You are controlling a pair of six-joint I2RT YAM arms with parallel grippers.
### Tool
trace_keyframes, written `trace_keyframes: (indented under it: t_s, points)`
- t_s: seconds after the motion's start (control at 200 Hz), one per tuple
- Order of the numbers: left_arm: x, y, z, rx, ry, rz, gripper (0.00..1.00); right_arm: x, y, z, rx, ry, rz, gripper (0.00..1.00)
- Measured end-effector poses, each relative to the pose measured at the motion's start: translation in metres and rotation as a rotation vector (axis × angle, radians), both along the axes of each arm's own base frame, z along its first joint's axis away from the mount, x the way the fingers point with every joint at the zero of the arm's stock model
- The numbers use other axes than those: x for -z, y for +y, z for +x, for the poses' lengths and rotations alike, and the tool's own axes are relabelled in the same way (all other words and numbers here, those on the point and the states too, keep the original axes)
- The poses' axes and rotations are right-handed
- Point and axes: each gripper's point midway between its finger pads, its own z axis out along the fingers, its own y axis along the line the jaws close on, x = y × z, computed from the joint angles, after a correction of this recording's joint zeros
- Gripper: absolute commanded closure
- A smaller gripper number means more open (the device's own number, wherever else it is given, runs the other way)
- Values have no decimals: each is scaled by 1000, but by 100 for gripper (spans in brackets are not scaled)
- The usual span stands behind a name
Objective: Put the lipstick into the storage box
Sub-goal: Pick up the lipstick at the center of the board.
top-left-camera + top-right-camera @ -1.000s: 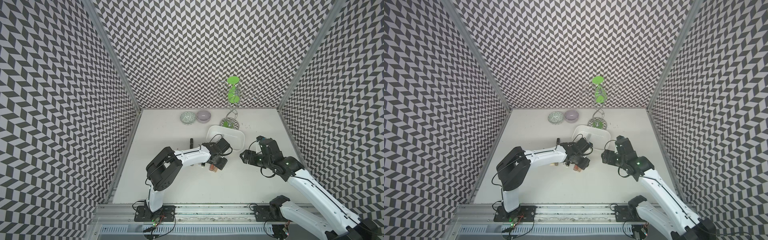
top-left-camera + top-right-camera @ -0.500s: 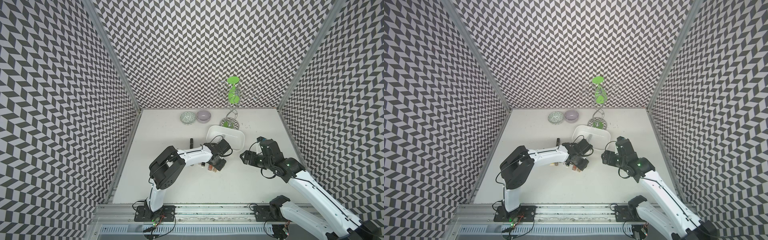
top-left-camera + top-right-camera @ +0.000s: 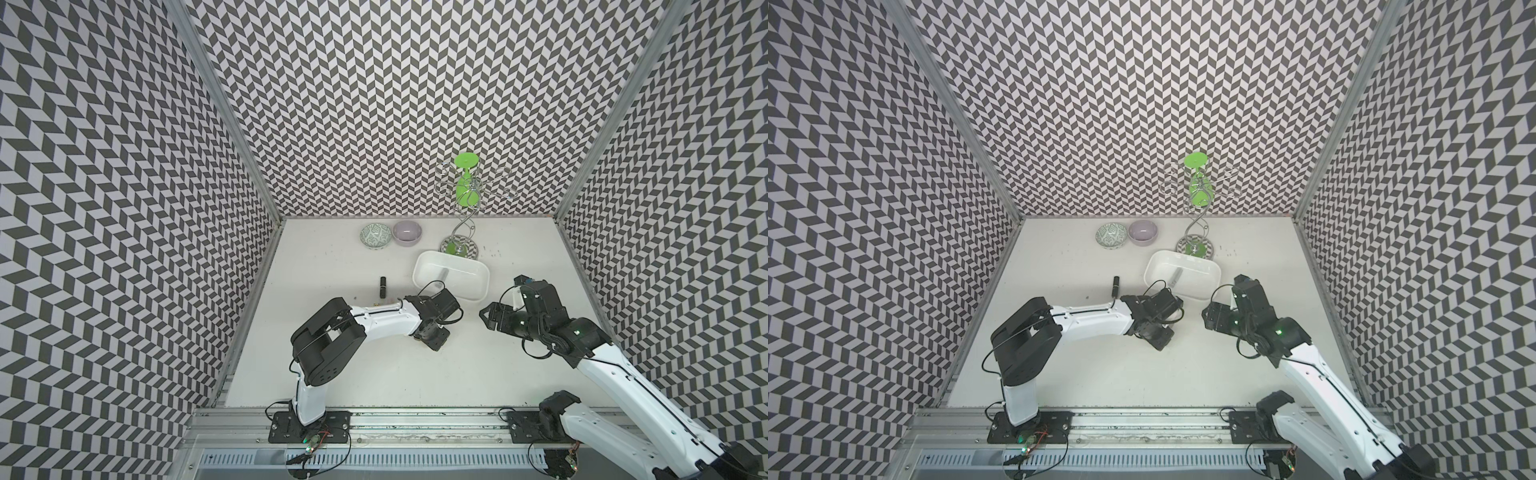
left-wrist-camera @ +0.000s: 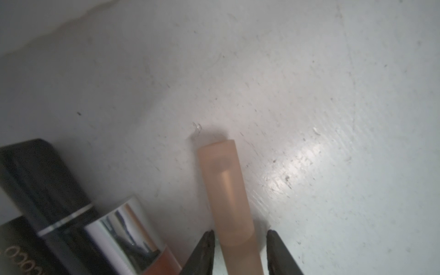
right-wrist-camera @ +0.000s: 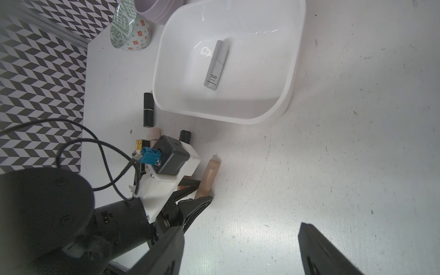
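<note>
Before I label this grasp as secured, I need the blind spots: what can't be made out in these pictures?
- Whether the left gripper presses the peach lipstick: blurred and cut off by the left wrist view's edge. In both top views the arm's own wrist hides it.
- Lettering on the black lipstick: cut off by the left wrist view's edge.
- Print on the silver tube in the storage box: too small, right wrist view.

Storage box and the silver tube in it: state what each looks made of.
Storage box: likely plastic, glossy white; sharp highlights on smooth moulded walls. Silver tube: metal or metallised plastic, satin; soft even sheen, so undecided.
</note>
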Motion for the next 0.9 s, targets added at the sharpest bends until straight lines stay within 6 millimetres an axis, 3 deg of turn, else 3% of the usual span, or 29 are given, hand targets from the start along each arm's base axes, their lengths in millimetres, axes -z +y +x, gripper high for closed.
trace_keyframes:
  t_s: [0.19, 0.411, 0.516, 0.616, 0.721, 0.901]
  points:
    - [0, 2, 0, -10, -1, 1, 80, -1, 3, -1, -11, 3, 13, 20]
    - [-3, -2, -8, 7, 38, -27, 82, -5, 3, -1, -12, -8, 22, 18]
    - [-19, -10, -18, 32, 87, -95, 82, -20, 6, 2, -22, -39, 35, 15]
    - [-58, -22, -21, 43, 104, -222, 82, -54, 13, 11, -52, -104, 69, 13]
    - [-119, -29, -12, 37, 94, -413, 83, -103, 23, 27, -91, -198, 123, 13]
    - [-227, -6, 26, -33, 48, -790, 83, -166, 43, 41, -183, -324, 263, 13]
